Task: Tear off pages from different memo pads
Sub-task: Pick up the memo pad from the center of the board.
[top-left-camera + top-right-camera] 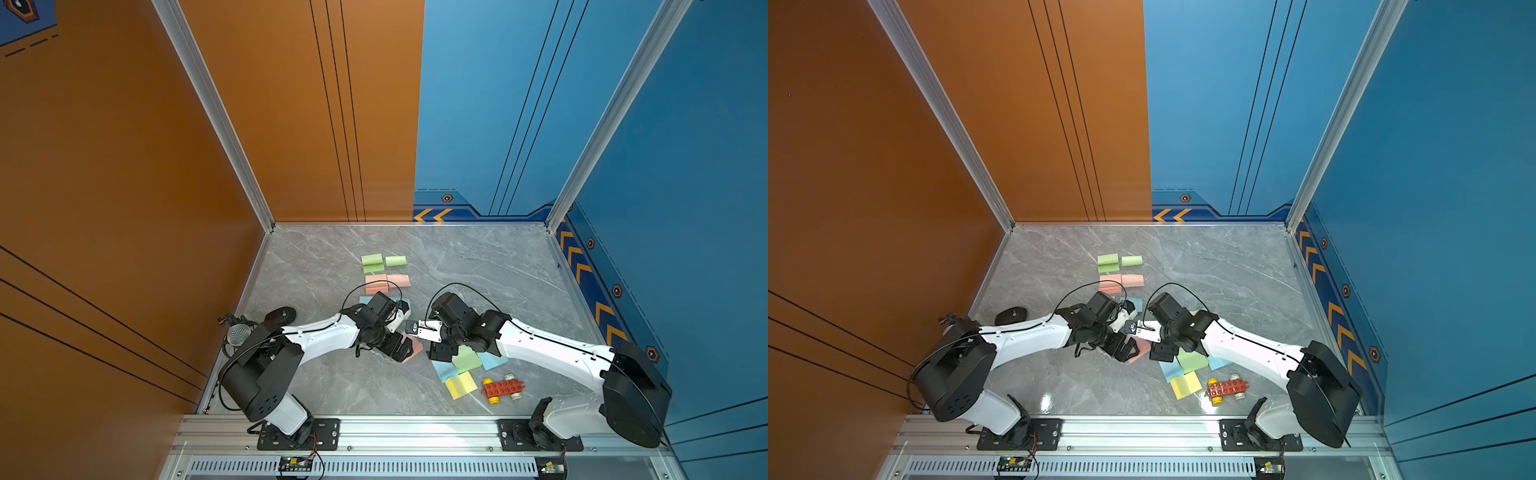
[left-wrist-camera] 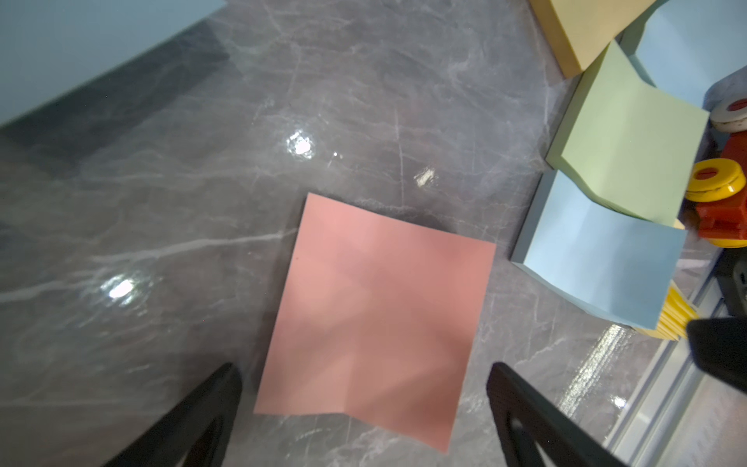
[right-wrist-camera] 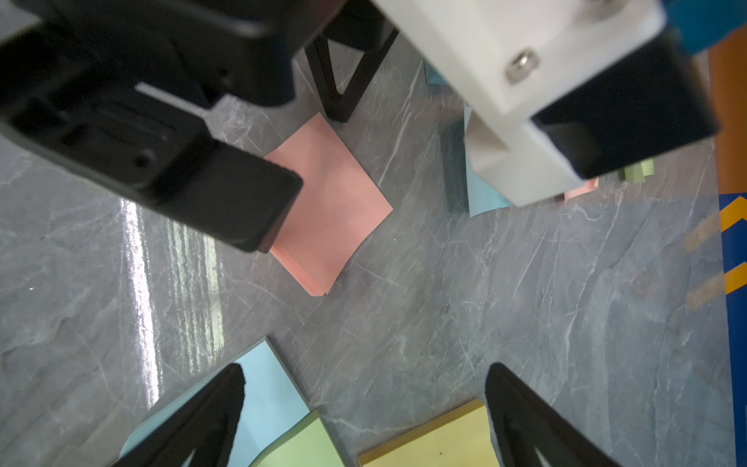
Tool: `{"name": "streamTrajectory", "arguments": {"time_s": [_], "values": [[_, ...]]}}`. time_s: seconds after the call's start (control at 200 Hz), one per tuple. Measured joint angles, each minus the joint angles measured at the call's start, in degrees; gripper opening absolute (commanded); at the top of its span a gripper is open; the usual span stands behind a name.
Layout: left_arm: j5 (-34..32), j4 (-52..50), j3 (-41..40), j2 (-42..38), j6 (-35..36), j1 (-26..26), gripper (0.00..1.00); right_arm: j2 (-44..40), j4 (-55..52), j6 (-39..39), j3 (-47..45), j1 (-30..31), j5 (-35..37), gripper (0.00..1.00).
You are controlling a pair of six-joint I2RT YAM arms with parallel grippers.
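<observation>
Both top views: pink pad [image 1: 416, 348] mid-desk, toward front edge, under left gripper [image 1: 405, 351]; right gripper [image 1: 439, 352] just beside, above more pads [image 1: 467, 358].
Left wrist: jaws wide apart, straddling pink pad, nothing held; top page [image 2: 372, 307] thin, floppy, creased; would likely rip if yanked.
Right wrist: jaws apart, empty; pink pad's layered edge visible, one edge curled up; best pinch there, peel slowly.

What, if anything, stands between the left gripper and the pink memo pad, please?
Nothing visible does. The left gripper hangs open right over the pink memo pad, which lies by itself on the table. The right gripper, also open, is off to the side over the blue memo pad.
</observation>
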Motion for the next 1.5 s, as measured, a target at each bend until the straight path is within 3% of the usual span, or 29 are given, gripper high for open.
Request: {"name": "streamTrajectory", "arguments": {"time_s": [0.18,0.731,0.921,1.111,1.156,1.501], "values": [[-0.3,-0.2,-0.1,-0.1,0.0,-0.1,0.99,0.0,0.0,0.0,0.0,0.1,0.1,0.96],[-1.4,-0.2,0.0,0.4,-0.1,0.0,0.75,0.9,-0.1,-2.4,0.8,1.2,0.6,0.94],[-1.4,-0.7,0.0,0.4,-0.3,0.2,0.70,3.7,1.9,-5.6,1.6,2.6,1.0,0.80],[-1.4,-0.8,0.0,0.4,-0.5,0.3,0.71,8.1,7.1,-10.1,1.6,3.3,4.0,0.54],[-1.4,-0.8,0.0,0.4,-0.5,0.3,0.70,9.1,8.7,-10.9,1.6,3.6,5.0,0.41],[-1.4,-0.8,0.0,0.4,-0.5,1.0,0.72,11.7,17.0,-16.5,0.9,4.8,6.4,0.47]]}}
